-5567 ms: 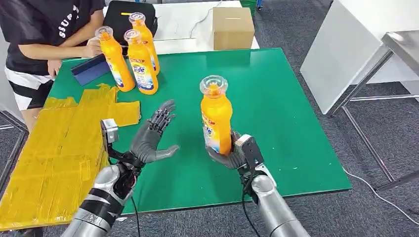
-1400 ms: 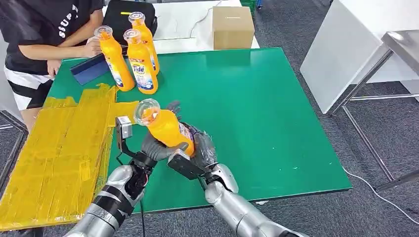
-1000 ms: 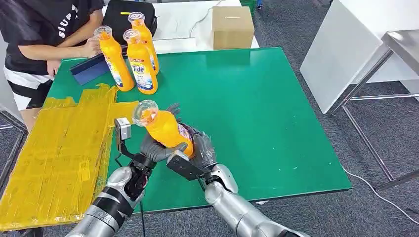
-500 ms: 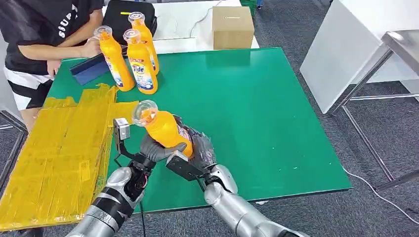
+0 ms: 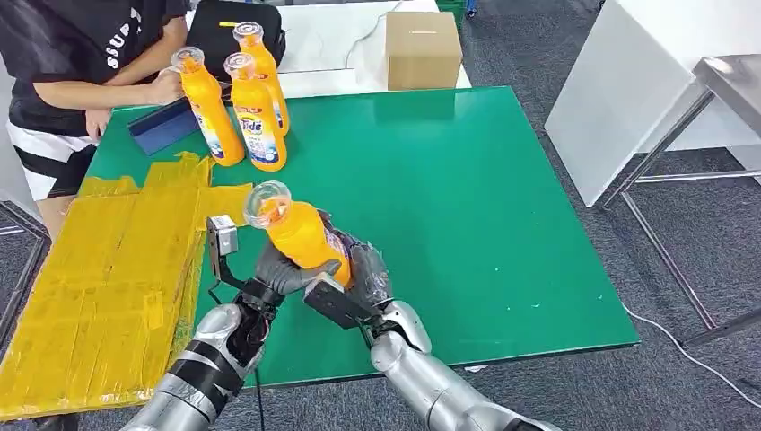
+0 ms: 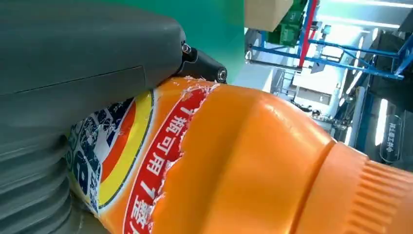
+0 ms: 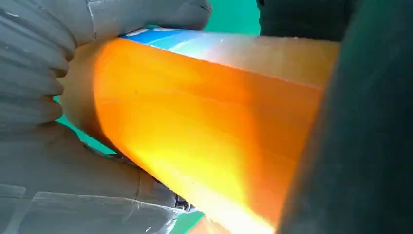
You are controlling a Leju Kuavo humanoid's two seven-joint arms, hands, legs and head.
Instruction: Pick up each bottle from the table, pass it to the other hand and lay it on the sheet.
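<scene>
An orange bottle (image 5: 301, 237) with a clear cap hangs tilted above the green table (image 5: 467, 197), cap toward the yellow sheet (image 5: 99, 269). My left hand (image 5: 284, 273) grips its body from the sheet side, and my right hand (image 5: 364, 275) grips its lower end from the other side. The left wrist view shows the torn label of the bottle (image 6: 253, 161) under the grey thumb of my left hand (image 6: 73, 63). In the right wrist view my right hand (image 7: 39, 73) wraps around the orange body of the bottle (image 7: 204, 122).
Three more orange bottles (image 5: 256, 112) stand upright at the table's far left. A person (image 5: 81, 54) stands behind them, one hand near a bottle. A blue pad (image 5: 161, 126), a black bag (image 5: 215, 27) and a cardboard box (image 5: 422, 49) lie beyond.
Several seconds ago my right hand held the bottle upright and my left hand was open. Now both hands grip it tilted. Over the last second it has barely moved.
</scene>
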